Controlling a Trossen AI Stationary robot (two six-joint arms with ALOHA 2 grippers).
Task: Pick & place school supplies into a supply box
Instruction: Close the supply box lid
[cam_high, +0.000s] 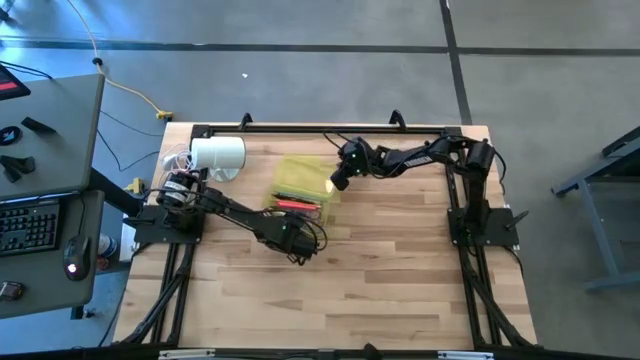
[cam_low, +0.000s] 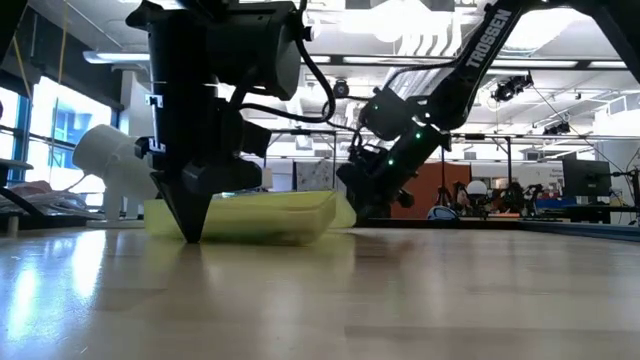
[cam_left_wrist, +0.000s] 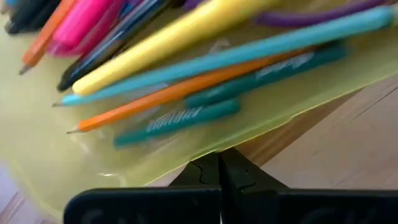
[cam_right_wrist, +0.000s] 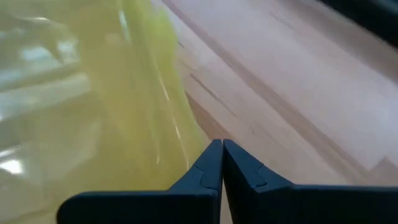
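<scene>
The task is judged nearly done: the pens (cam_left_wrist: 186, 68) are seen lying in the box (cam_high: 305, 185) just ahead of the left pincer (cam_left_wrist: 221, 171), both it and the right pincer (cam_right_wrist: 222, 163) being closed and empty at the box's edges, with no supplies seen on the desk (cam_high: 380, 270).

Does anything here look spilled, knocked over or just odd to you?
Nothing stands out. The pens and pencils lie loosely criss-crossed inside the supply box, none seen on the table. The left gripper and the right gripper are both shut and empty at the box's edges.
</scene>
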